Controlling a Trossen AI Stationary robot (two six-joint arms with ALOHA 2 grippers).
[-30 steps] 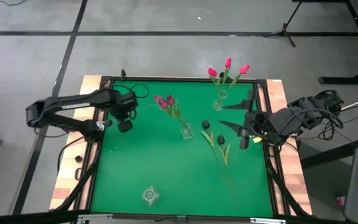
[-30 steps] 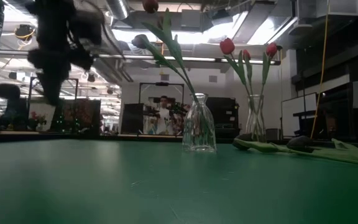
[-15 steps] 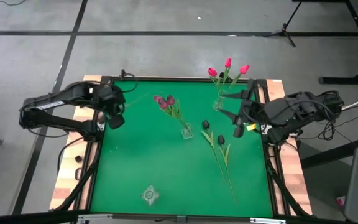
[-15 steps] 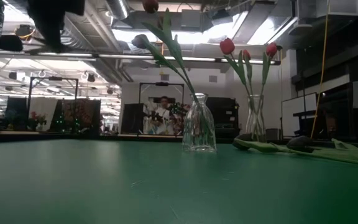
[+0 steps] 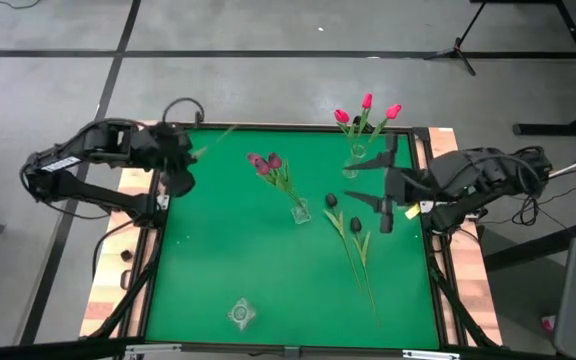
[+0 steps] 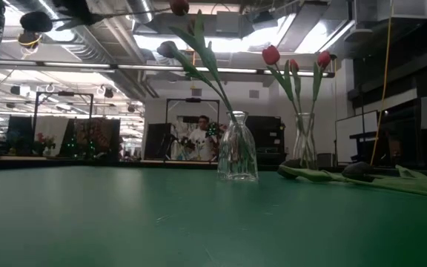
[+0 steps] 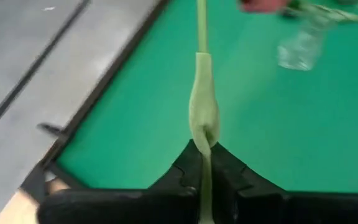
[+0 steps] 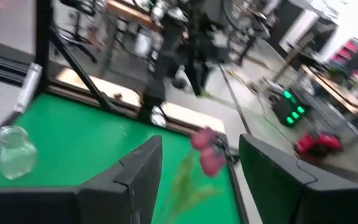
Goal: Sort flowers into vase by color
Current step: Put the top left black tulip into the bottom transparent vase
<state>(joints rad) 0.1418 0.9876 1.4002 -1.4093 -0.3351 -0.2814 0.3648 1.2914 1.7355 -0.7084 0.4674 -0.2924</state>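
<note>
The left gripper is clamped on a tulip stem, which runs straight out ahead of its fingers, the head at its far end; the carrying step is in hand; next it must bring that tulip to a matching vase; the right gripper hangs spread and empty, two tulips lying just beyond its fingers.
</note>
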